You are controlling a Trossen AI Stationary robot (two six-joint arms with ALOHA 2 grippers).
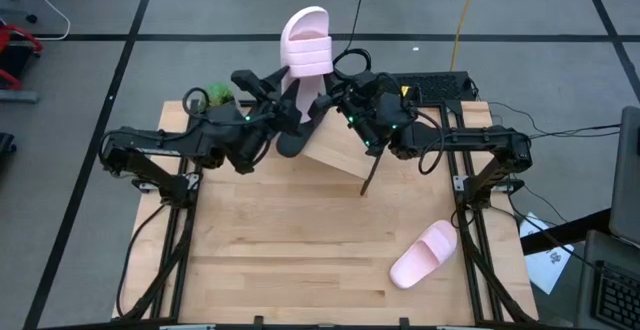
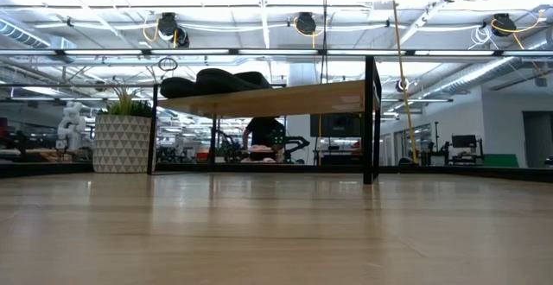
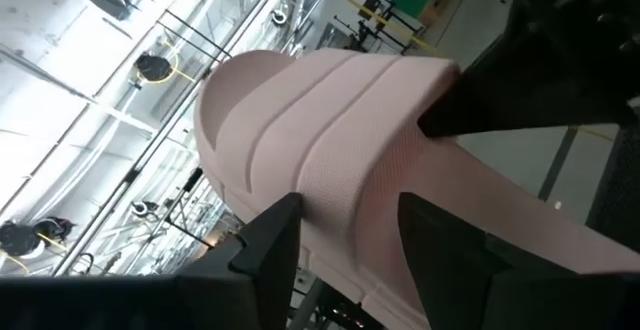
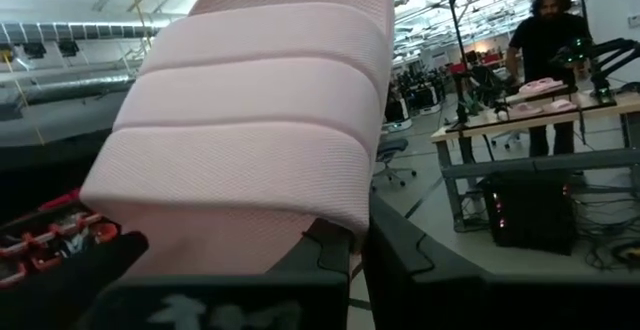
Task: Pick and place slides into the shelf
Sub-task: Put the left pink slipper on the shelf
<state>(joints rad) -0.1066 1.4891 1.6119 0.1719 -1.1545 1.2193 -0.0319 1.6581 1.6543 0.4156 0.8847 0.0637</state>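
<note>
Overhead, both pincers meet at one raised pink slide (image 1: 305,42).
From above, left pincer (image 1: 290,95) is open around it and right pincer (image 1: 322,90) holds it over the shelf (image 1: 335,150); another pink slide (image 1: 424,254) lies on the surface (image 1: 290,240). Low view: black slides (image 2: 216,82) rest on the shelf. Left wrist: fingers (image 3: 265,245) straddle the strap. Right wrist: fingers together beneath it.

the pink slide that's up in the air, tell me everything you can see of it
The raised pink slide is pale pink and matte, with a wide strap of three broad ribs and a finely textured surface, foam-like by its look. It is held up above the shelf at the table's far edge, strap end pointing away. The left tool is open around it; the right tool, shut, pinches it.
</note>
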